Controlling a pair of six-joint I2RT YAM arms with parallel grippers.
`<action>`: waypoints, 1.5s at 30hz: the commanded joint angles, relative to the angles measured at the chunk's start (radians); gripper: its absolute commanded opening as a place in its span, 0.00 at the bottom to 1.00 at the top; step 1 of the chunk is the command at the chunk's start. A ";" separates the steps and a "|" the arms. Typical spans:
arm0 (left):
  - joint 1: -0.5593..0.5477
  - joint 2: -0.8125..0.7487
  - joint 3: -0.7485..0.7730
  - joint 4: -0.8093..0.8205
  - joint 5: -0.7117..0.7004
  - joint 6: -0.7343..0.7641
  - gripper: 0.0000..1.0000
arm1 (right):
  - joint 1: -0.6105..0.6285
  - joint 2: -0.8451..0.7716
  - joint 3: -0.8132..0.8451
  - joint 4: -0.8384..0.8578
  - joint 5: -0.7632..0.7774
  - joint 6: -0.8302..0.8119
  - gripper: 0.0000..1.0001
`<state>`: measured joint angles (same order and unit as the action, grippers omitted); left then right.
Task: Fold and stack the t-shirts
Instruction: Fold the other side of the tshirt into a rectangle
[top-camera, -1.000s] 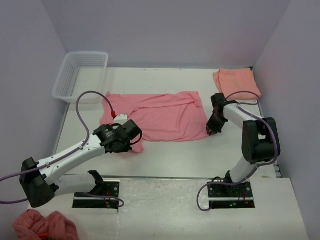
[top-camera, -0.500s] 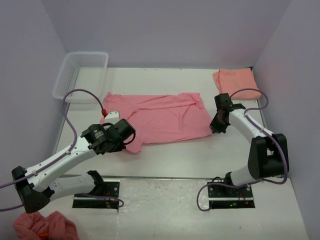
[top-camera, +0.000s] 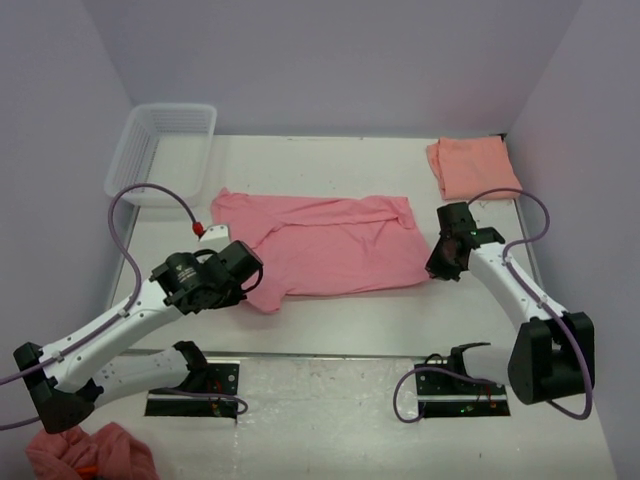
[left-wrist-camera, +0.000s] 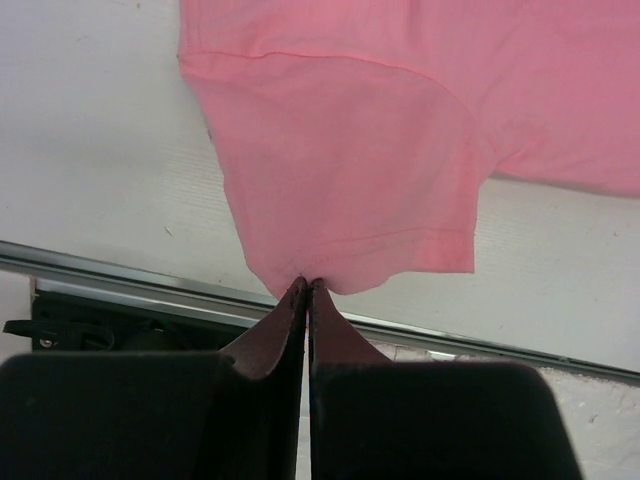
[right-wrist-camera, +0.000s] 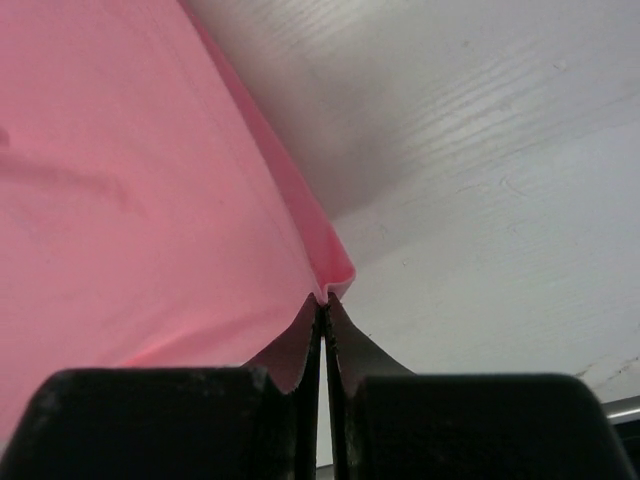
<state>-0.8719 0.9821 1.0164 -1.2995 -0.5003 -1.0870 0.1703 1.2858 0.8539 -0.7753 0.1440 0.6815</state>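
Now, both arms are on one garment. The rose-pink shirt lies partly folded on the desk, with its long axis running left to right across the middle.

Left tool: jaws pressed together, with only a sliver of cloth between them. It pinches the hem of the near-left sleeve at its lowest point. From this tool the rest of the shirt spreads away toward the far side and off to the right.

Right tool: jaws likewise closed tight, nipping the very edge of the cloth at the near-right corner. The wrist view shows the edge curled up slightly at the pinch. From this tool the shirt spreads to the left and away.

Key relation: the two pinches sit at opposite ends of the near edge, so the shirt body lies between the tools and beyond them. Each arm has the end on its own side, and the arms are not crossed.

The salmon shirt is folded at the far right corner of the desk, well apart from the pink one and nearer the right arm. A white basket stands at the far left.

Judgement: a lengthwise fold is next. Both tools would carry the near edge together over to the far edge, and uneven travel would skew the crease.
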 joint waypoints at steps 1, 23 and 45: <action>-0.004 -0.016 -0.015 -0.020 -0.006 -0.042 0.00 | 0.015 -0.081 -0.030 -0.036 0.028 0.006 0.00; 0.341 0.320 0.223 0.253 -0.083 0.410 0.00 | 0.031 0.237 0.408 -0.091 0.109 -0.117 0.00; 0.553 0.782 0.545 0.431 -0.037 0.642 0.00 | -0.014 0.737 0.905 -0.209 0.094 -0.221 0.00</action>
<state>-0.3382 1.7523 1.5089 -0.9211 -0.5346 -0.4915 0.1696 2.0117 1.6848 -0.9512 0.2161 0.4835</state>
